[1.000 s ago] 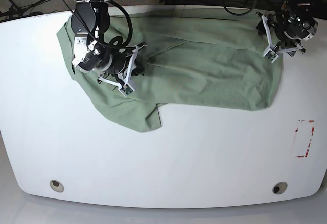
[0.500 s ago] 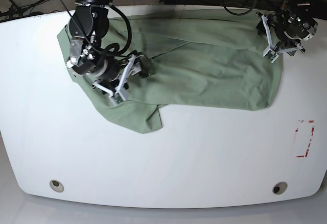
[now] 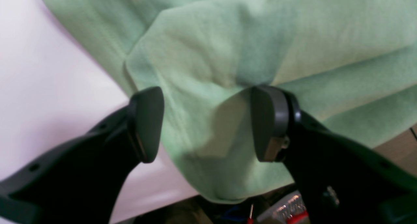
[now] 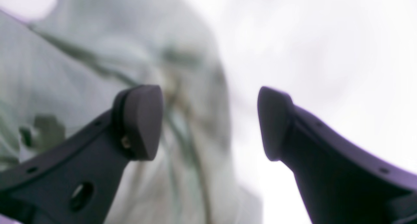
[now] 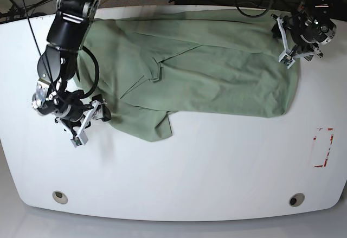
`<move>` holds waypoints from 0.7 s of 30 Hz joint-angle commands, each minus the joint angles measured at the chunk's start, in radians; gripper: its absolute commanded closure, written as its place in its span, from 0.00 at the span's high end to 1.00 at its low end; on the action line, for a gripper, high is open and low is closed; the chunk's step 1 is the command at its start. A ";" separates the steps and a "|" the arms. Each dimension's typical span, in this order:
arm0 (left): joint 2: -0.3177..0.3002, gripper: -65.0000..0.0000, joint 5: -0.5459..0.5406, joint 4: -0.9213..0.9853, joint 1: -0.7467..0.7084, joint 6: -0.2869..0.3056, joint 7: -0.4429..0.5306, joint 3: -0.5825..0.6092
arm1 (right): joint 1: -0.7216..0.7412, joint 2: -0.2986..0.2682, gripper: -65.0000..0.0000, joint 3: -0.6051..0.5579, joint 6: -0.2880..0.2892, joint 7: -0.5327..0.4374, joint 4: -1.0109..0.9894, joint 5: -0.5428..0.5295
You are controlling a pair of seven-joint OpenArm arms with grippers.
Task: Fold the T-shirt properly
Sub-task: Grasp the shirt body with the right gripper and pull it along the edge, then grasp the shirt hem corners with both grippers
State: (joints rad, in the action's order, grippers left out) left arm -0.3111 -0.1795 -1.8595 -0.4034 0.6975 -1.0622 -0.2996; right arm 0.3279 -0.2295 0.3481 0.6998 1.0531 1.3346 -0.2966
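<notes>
Progress: we see the T-shirt partly folded, rumpled on the surface; final folds remain.
Left claw: spread, gripping nothing.
Right claw: spread, empty.

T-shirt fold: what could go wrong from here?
1. The left end effector stands open astride a raised fold at the edge of the T-shirt, which hangs past the table there. Closing may catch one layer only, or drag cloth off.
2. The right end effector is open beside the shirt's edge, holding nothing. A low approach could bunch the creased flap near it.
</notes>
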 commanded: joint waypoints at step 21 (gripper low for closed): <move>0.011 0.60 -0.001 -0.062 0.200 0.001 0.007 -0.085 | 0.165 -0.031 0.47 -0.139 -0.002 -0.389 -0.548 -0.013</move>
State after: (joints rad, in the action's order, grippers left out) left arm -0.2867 -0.1852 -1.9083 -0.2276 0.7017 -1.0595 -0.3386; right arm 0.4763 -0.2489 0.2092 0.6971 0.6571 0.7818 -0.3149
